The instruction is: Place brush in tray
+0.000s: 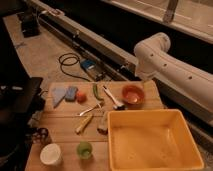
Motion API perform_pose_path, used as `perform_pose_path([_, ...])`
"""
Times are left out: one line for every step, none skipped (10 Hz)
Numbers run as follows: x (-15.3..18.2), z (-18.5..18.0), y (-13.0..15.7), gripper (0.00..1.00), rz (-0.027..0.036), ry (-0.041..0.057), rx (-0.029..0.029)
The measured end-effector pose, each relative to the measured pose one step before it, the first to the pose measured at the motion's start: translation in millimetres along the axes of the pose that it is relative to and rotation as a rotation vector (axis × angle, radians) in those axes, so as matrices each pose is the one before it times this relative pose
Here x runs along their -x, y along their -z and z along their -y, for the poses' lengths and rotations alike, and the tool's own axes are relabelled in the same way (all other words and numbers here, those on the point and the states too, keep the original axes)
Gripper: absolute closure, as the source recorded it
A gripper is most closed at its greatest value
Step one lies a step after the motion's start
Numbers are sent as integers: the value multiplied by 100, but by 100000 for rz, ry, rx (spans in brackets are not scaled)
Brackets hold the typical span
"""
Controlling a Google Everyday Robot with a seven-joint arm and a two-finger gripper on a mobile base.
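On the wooden table the brush lies just left of the small orange bowl, beyond the yellow tray's far left corner. The gripper hangs over the bowl's far side, whether clenched or released I cannot tell.

The white-handled brush lies flat, its dark head just beyond the far rim of the tray. The tray, a deep yellow-orange tub, stands upright. The gripper is in view.
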Motion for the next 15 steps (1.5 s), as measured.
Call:
perform_pose_path([1483, 1160, -515, 35, 2590, -2588, -837])
perform_pose_path([1295, 503, -680, 35, 2515, -2730, 41])
perform_pose_path([1116, 182, -1330, 35, 599, -6253, 192])
perform_pose_path([1024, 34, -1042, 35, 411, -8094, 717])
perform_pose_path([852, -79, -695, 35, 662, -5535, 929])
perform_pose_path([927, -122, -746, 35, 706, -6306, 981])
perform_pose_path([253, -124, -336, 35, 217, -3132, 516])
perform_pose_path([216, -55, -178, 35, 179, -2148, 239])
perform_pose_path([134, 45, -51, 35, 280, -424, 102])
perform_pose_path([-227, 215, 96, 35, 1140, -45, 334])
perform_pose_path([-237, -40, -241, 35, 2130, -1637, 1856])
perform_pose_path([177, -334, -745, 35, 2508, -1598, 2921])
perform_pose_path([843, -517, -1464, 35, 3882, -1663, 3555])
perform_pose_path([704, -312, -978, 35, 2587, -1259, 2291])
perform_pose_path([609, -327, -849, 35, 1967, -1531, 2039])
